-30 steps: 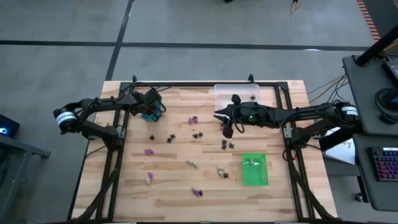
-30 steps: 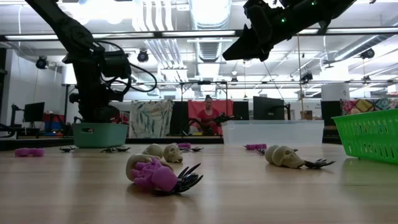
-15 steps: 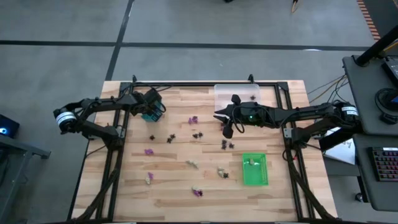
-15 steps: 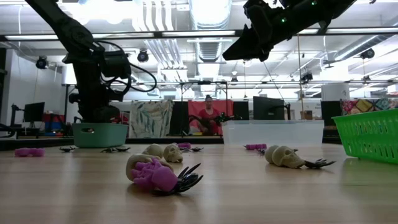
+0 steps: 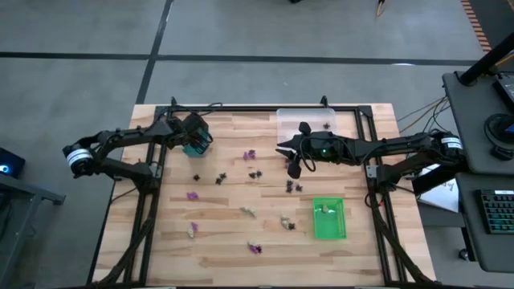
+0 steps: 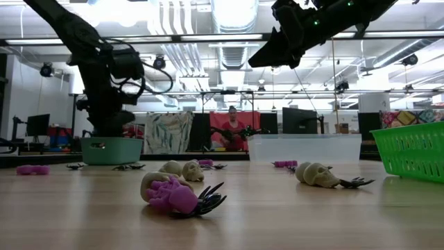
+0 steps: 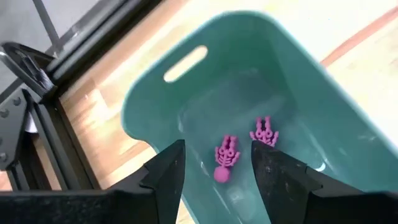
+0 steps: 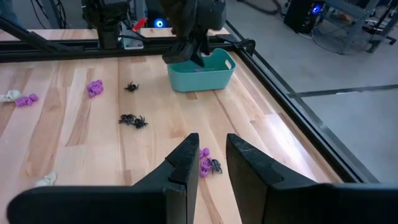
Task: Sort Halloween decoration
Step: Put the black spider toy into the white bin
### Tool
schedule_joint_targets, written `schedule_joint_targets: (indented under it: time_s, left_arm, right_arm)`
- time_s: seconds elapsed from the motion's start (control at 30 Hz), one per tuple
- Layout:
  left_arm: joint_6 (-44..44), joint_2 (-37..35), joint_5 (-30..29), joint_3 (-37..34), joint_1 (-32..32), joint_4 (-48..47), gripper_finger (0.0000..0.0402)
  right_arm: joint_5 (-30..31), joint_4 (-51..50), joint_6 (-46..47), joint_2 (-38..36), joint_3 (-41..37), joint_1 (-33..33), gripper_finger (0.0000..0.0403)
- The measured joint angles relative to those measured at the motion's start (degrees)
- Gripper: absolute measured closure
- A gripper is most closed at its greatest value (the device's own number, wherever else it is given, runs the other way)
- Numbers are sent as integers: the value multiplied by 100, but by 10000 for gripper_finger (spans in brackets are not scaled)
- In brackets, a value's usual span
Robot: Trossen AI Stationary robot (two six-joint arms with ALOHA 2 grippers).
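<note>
Item: Halloween decoration, sort in progress. Nearest your low cam: purple trinket (image 6: 171,196) tangled w/ a black one, mid-table. L gripper (image 7: 216,167) hangs over teal tray (image 7: 155,106), jaws apart, nothing held; two purple pcs (image 7: 226,157) lie in the tray below it. R gripper (image 8: 210,163) hovers mid-table, jaws narrow, empty; purple/black pair (image 8: 207,163) sits just ahead, so R arm is nearer. Farther: clear tray (image 5: 305,122), green tray (image 5: 328,218).

Seen from directly overhead, the wooden surface (image 5: 217,233) takes up the middle of one view; another looks level across it into the room. The left wrist camera peers closely into the teal tray (image 7: 161,106), also visible from the right wrist.
</note>
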Motion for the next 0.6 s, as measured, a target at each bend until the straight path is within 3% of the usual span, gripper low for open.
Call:
schedule_joint_targets:
  time_s: [0.3,0.6]
  left_arm:
    - [-68,-1017,366,2,-13,59,233]
    - [-110,-1769,2400,6,-500,1237,233]
  right_arm:
    - [-28,-2,263,0,0,0,330]
    - [-930,-334,1401,10,177,1,330]
